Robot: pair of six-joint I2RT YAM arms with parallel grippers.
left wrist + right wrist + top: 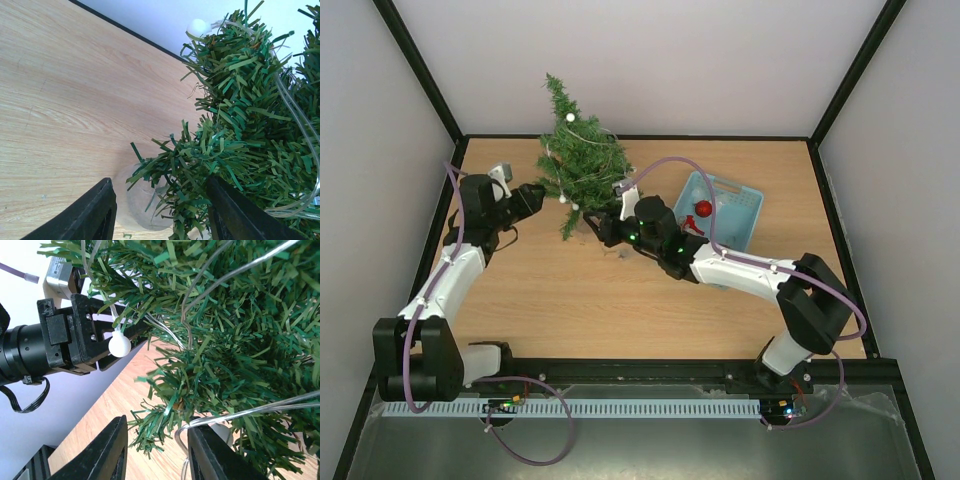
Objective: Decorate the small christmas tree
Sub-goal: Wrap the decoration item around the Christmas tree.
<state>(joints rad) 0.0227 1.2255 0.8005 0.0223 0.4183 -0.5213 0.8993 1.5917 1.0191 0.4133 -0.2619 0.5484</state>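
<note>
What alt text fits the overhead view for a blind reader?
A small christmas tree strung with white bulbs stands on a wooden table, the left arm and right arm reaching into it, beside a light blue basket.

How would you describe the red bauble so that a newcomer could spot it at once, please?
On the wooden table, look right of the small christmas tree to the light blue basket. The red bauble lies inside it, toward the tree side. It is the only round red thing; the balls on the tree are white.
</note>
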